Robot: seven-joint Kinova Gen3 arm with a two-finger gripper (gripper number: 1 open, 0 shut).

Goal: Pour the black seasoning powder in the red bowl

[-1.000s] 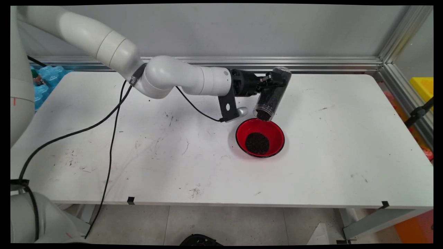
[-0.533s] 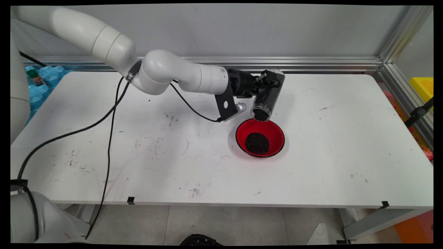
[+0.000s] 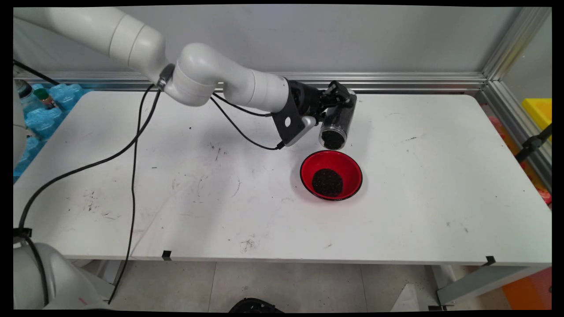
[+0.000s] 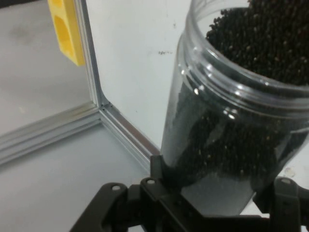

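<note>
In the main view the gripper (image 3: 333,102) is clamped on a clear jar (image 3: 335,125) of dark grains. The jar is tipped, its open mouth facing down and toward the camera, in the air just behind a red bowl (image 3: 350,169). The bowl stands on the white table (image 3: 440,176) and already holds a heap of grains (image 3: 327,182). No grains show between mouth and bowl.

In the hand view the jar (image 4: 227,140) fills the right side between the black fingers (image 4: 157,171). It looks well over half full, so most of the grains (image 4: 265,38) remain inside.
</note>
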